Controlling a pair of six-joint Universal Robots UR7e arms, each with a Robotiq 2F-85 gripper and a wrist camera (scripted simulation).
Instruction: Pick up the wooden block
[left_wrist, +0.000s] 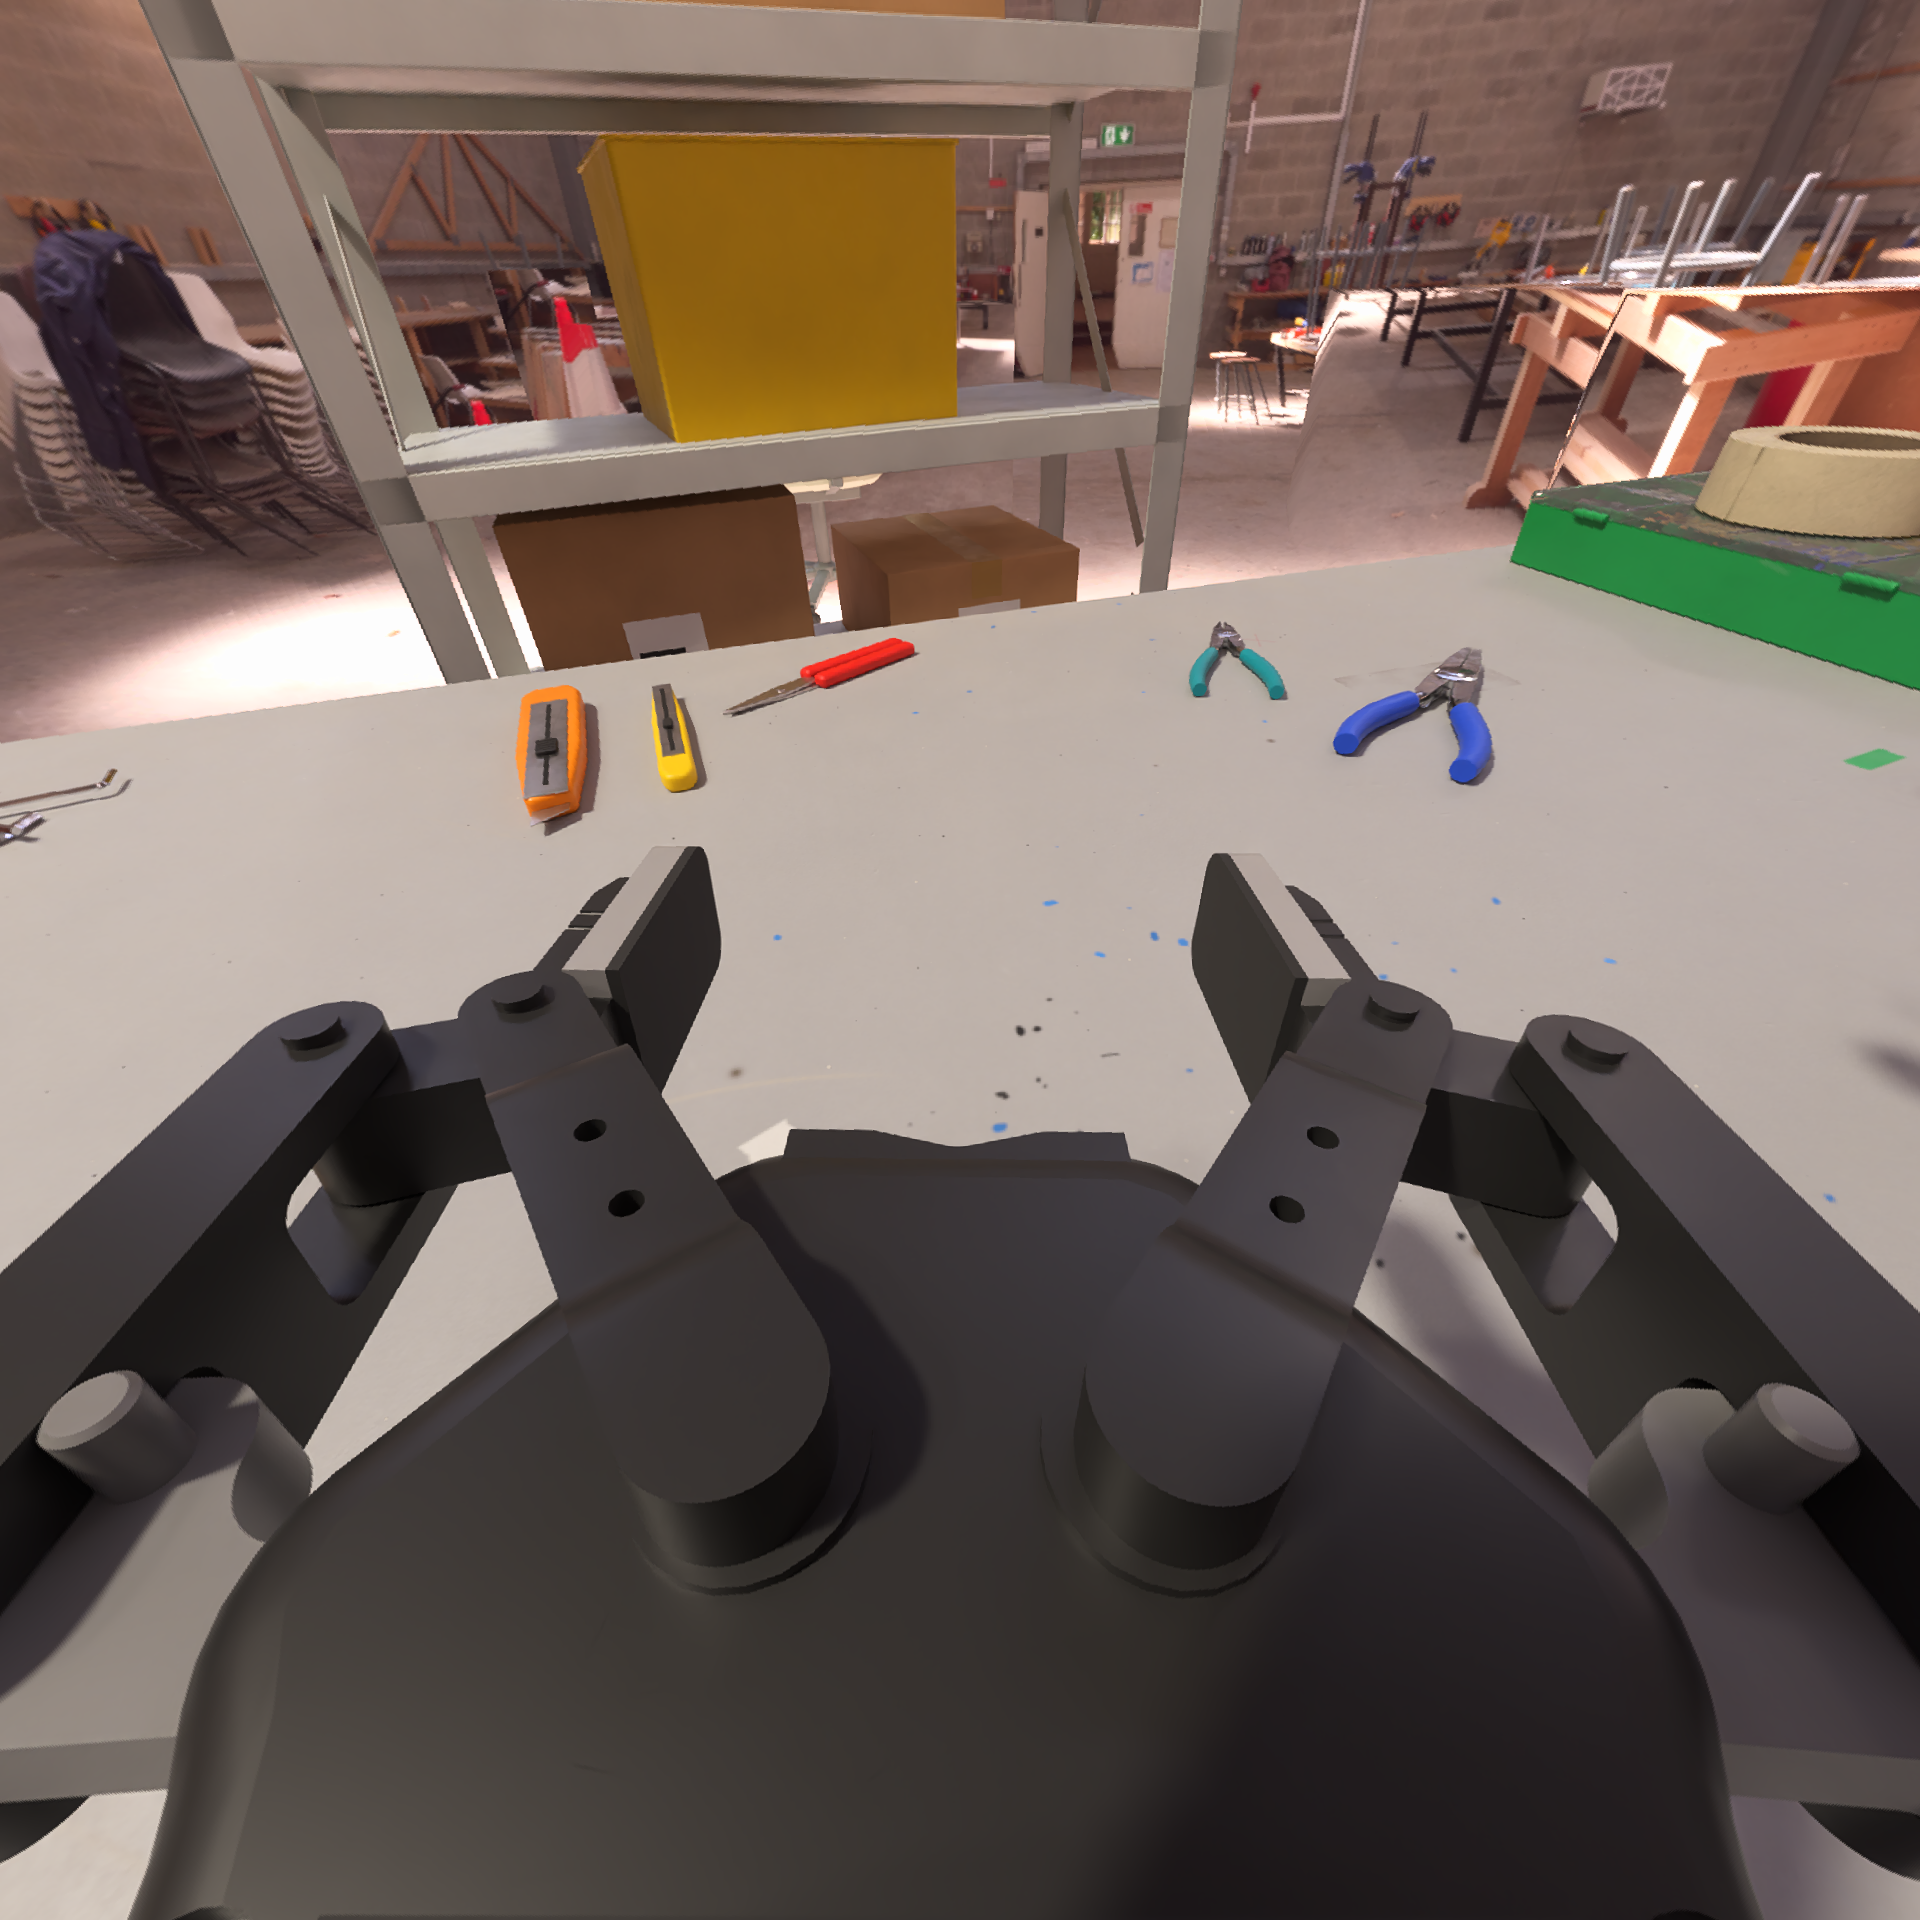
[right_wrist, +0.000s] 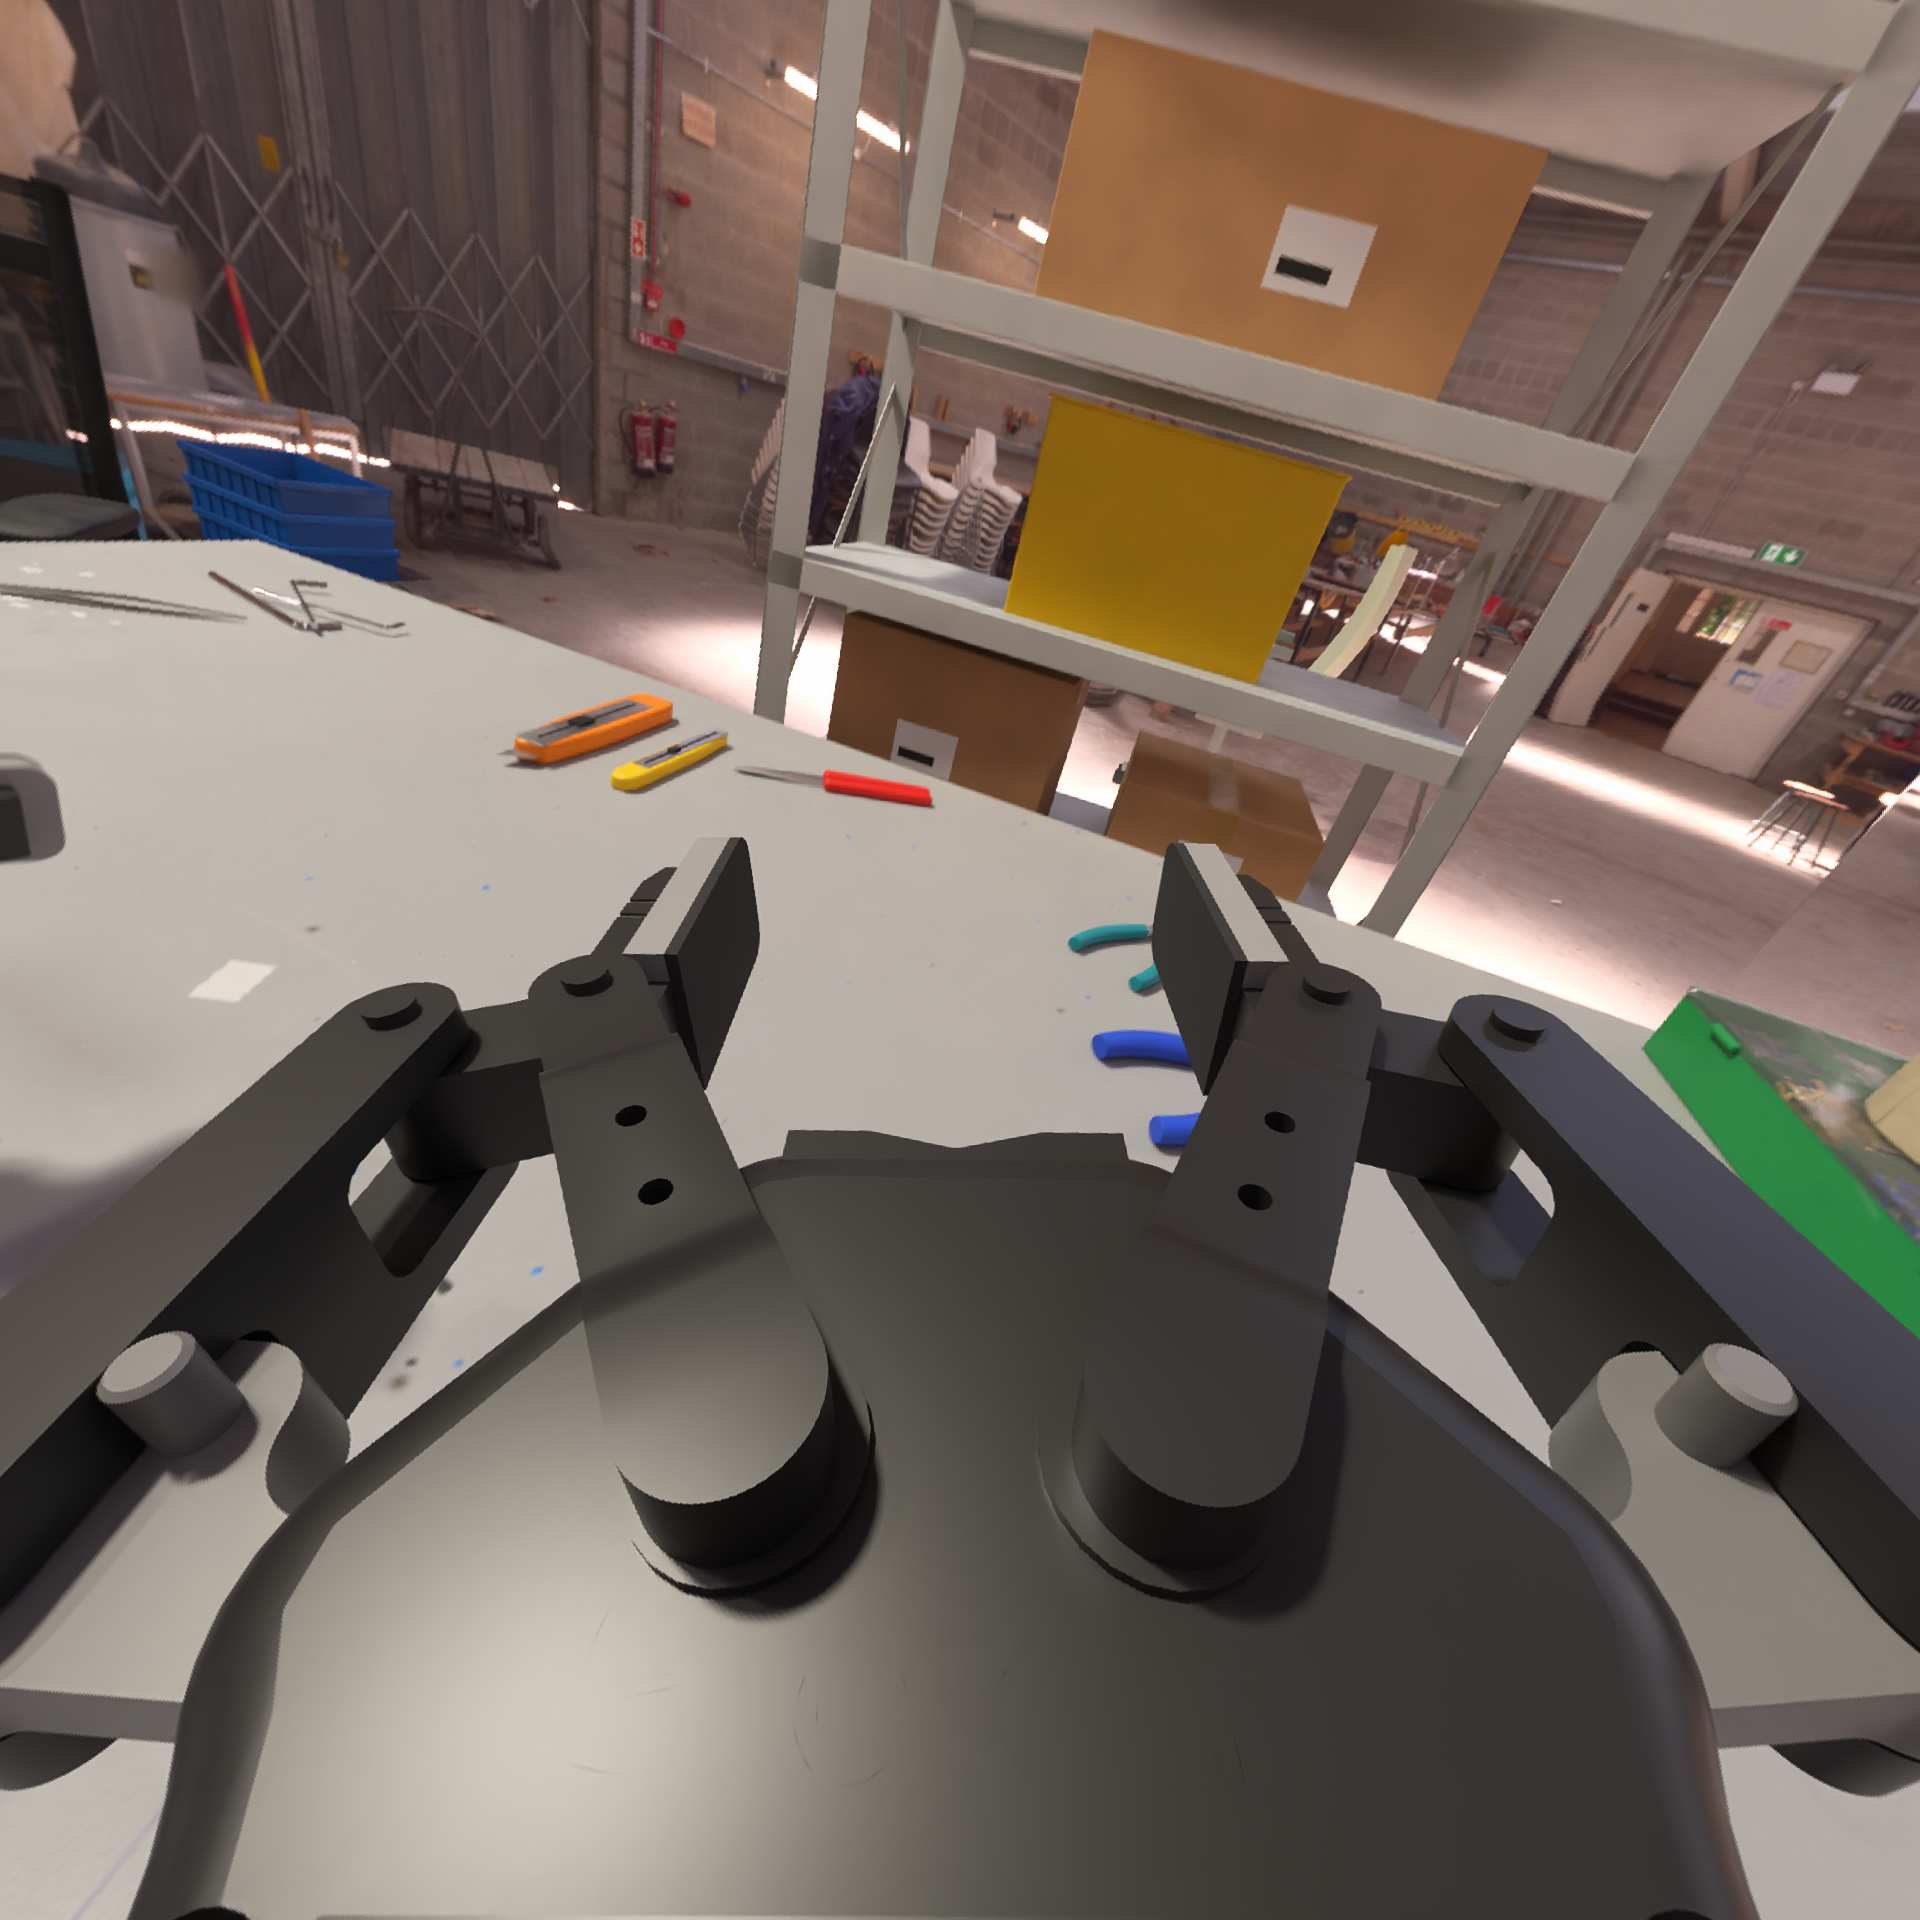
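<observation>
The grey table (left_wrist: 935, 790) is seen beneath both pincers. The left pincer (left_wrist: 954, 914) and right pincer (right_wrist: 954, 914) are held apart, empty. Beyond them, an orange utility knife (left_wrist: 551, 750) is laid. No wooden block can be made out.

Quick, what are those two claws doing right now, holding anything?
Left gripper: open, holding nothing.
Right gripper: open, holding nothing.
</observation>
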